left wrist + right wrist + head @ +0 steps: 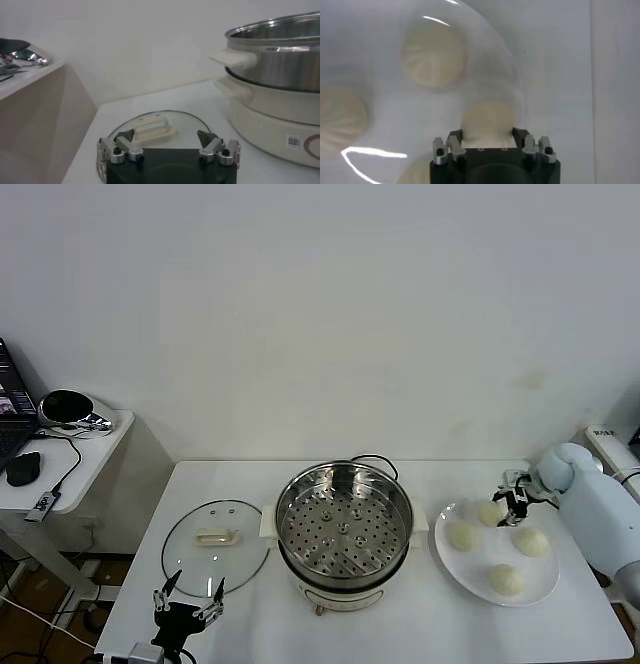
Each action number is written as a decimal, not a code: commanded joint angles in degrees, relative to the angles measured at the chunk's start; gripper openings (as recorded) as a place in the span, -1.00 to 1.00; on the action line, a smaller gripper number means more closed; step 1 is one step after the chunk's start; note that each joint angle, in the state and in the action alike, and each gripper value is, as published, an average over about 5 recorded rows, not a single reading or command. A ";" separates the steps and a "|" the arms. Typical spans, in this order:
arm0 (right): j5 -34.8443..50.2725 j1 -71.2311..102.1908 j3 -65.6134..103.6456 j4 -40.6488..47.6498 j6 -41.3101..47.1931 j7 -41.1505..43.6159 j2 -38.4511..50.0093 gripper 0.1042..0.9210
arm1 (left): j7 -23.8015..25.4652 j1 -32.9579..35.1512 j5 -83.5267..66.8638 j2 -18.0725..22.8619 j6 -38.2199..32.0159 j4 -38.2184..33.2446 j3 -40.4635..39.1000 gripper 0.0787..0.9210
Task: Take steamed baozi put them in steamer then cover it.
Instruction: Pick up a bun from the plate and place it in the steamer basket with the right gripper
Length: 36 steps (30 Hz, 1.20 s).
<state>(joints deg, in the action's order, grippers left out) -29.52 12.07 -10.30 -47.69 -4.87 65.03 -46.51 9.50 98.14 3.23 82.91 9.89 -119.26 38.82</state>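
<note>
Spread jaws on the right gripper (487,134) straddle the far baozi (490,513) on the white plate (545,589); the fingers touch the bun, but you cannot yet tell whether it is gripped or just bracketed. The wrist view confirms this: one cream bun sits between the two fingertips (455,137), with the others apart from it on the plate.

Note that all four baozi lie on the plate, to the robot's right of the steamer (343,529). The steamer stands at table centre with its perforated tray bare, so loading appears not to have started.

Observe the cover (216,536), laid flat just beside the steamer on the robot's left, handle up. This placement keeps the pot mouth free for loading. The left gripper (188,592) waits with fingers apart at the near table edge, in front of the cover, positioned for the closing step.
</note>
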 commanded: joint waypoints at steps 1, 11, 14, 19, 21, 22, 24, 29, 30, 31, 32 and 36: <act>4.66 -1.49 -0.88 -4.72 0.46 2.15 3.21 0.26 | -0.05 -0.03 0.08 -0.07 0.13 -0.05 -0.05 0.77; 21.03 -24.44 -21.60 -12.65 3.65 7.73 1.38 0.24 | -0.32 0.45 0.28 0.13 0.37 -0.41 -0.05 0.77; 24.93 -31.03 -27.78 -11.00 4.41 9.29 -3.10 0.24 | -0.88 0.63 0.67 -0.04 0.49 -0.56 0.22 0.77; 27.69 -35.74 -31.37 -5.94 1.47 11.01 -11.84 0.24 | -2.25 0.94 0.85 -0.05 1.65 -0.54 1.21 0.77; 29.79 -36.60 -31.91 -2.83 -4.64 12.44 -15.79 0.24 | -2.45 1.54 0.31 -0.19 1.59 -0.52 1.67 0.77; 31.20 -36.81 -32.03 -0.95 -9.31 13.35 -17.50 0.24 | -2.57 1.84 0.10 -0.26 1.53 -0.52 1.85 0.77; 34.57 -36.87 -32.14 3.65 -20.59 15.45 -21.34 0.24 | -2.89 2.21 -0.08 -0.29 1.43 -0.55 2.04 0.77; 34.94 -35.72 -33.19 3.43 -31.10 17.01 -24.86 0.26 | -3.24 2.30 0.05 0.46 1.39 -0.96 1.82 0.77; 34.03 -35.50 -33.39 2.27 -32.11 17.00 -25.04 0.26 | -3.23 2.30 0.06 0.65 1.39 -1.05 1.76 0.77; 32.85 -35.39 -33.35 1.48 -33.63 16.98 -25.25 0.26 | -3.22 2.32 0.10 0.82 1.39 -1.13 1.70 0.77; 31.42 -35.38 -33.26 0.83 -35.13 16.93 -25.49 0.26 | -3.21 2.33 0.14 0.96 1.39 -1.15 1.66 0.77; 21.33 -35.65 -32.36 -1.94 -41.59 15.96 -26.71 0.26 | -3.11 2.46 0.11 1.36 1.49 -1.20 1.70 0.77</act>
<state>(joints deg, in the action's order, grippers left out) -3.24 -21.31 -40.55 -49.39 -31.46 79.37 -67.74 6.63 100.12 3.52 83.77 11.02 -120.22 40.24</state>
